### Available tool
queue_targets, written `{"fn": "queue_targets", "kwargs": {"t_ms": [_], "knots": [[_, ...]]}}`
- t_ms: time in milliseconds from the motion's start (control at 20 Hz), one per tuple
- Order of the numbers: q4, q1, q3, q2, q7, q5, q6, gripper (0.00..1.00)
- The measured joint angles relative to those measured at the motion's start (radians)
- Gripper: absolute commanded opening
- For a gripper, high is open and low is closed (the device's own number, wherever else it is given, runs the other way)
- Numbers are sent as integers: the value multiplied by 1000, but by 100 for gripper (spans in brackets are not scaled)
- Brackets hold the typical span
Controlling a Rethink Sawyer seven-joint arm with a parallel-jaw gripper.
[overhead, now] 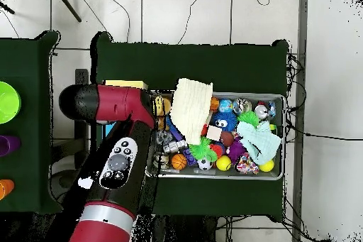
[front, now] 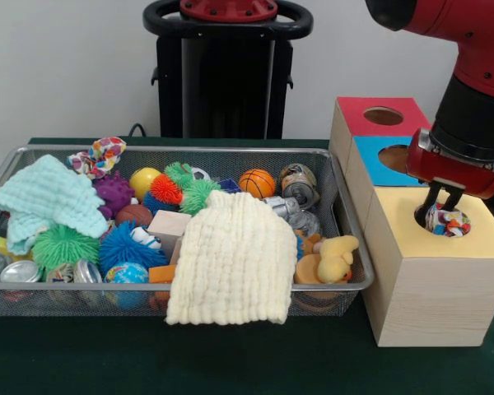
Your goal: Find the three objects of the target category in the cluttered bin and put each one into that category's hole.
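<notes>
Dark green cloth covers the table (front: pixel 230 362), and on it sit a wire mesh bin (front: pixel 346 214) and, to its right in the front view, a row of three wooden boxes with coloured tops. Nearest the camera is the yellow-topped box (front: pixel 428 280), behind it the blue-topped box (front: pixel 369 160), and farthest back the red-topped box (front: pixel 358 115), each with a round hole in its top. Hanging over the yellow box's hole, the gripper (front: pixel 442 206) has its dark fingers (front: pixel 431 200) reaching down to the rim; they are slightly parted, closed on something. Inside that hole hangs a patterned scrunchie (front: pixel 449 222), held between the fingertips. A second patterned scrunchie (front: pixel 99 156) rests on the bin's far left rim. A cream cloth (front: pixel 235 263) drapes over the bin's front edge, and a mint cloth (front: pixel 45 197) lies at its left end. Around them sit spiky balls, a small basketball (front: pixel 257 183), crushed cans (front: pixel 298 185), a wooden block (front: pixel 169 224) and a yellow duck (front: pixel 336 257). From overhead, the red arm (overhead: pixel 117 154) hides the boxes almost wholly.
</notes>
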Motion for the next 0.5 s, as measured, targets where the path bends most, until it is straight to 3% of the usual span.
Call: {"fn": "queue_targets", "kwargs": {"t_ms": [500], "knots": [[5, 0, 0, 0, 0, 0, -11, 0]]}}
